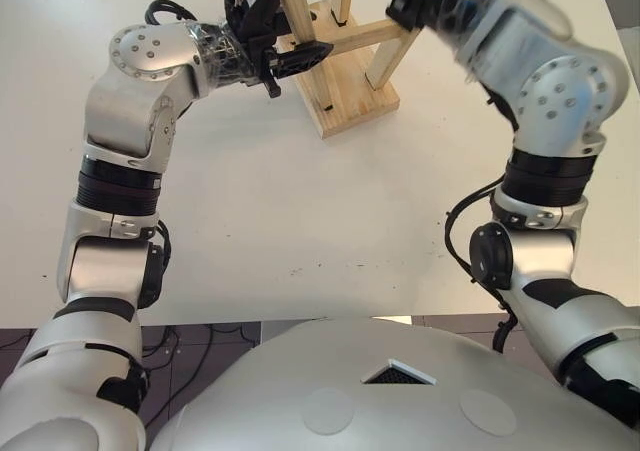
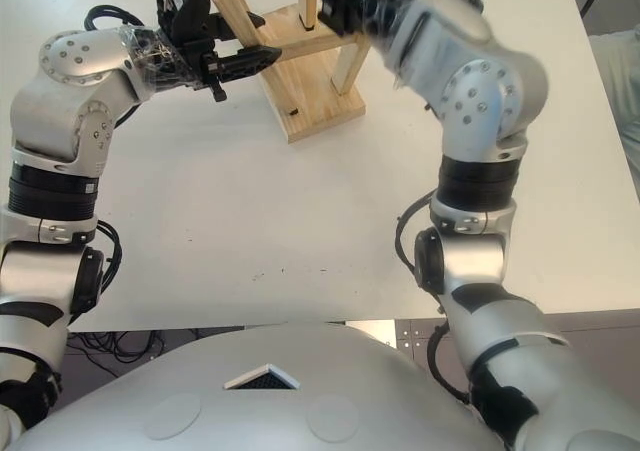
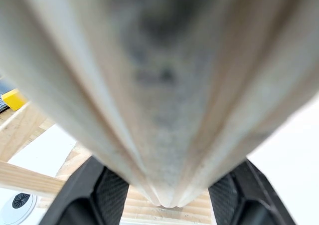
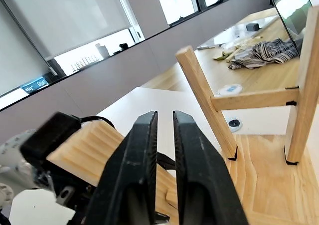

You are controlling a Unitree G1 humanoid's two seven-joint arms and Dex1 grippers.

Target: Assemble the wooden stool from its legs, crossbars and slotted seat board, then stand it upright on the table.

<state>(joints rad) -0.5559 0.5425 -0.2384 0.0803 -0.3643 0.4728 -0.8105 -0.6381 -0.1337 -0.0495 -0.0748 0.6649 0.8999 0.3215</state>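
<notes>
Open tabletop (image 1: 300,201) before upturned stool (image 1: 350,106)

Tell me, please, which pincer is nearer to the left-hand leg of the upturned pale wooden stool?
Left. The left pincer is clamped on that leg; the right pincer hangs above the stool, touching nothing.

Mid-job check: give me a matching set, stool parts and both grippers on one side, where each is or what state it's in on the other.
1. seat board
2. legs
3. left gripper
4. right gripper

A. jaws almost together, holding nothing
B. lying flat on the table
C. pointing up
D. jaws clamped on one of the legs

Pairs: 1-B, 2-C, 3-D, 4-A
</notes>
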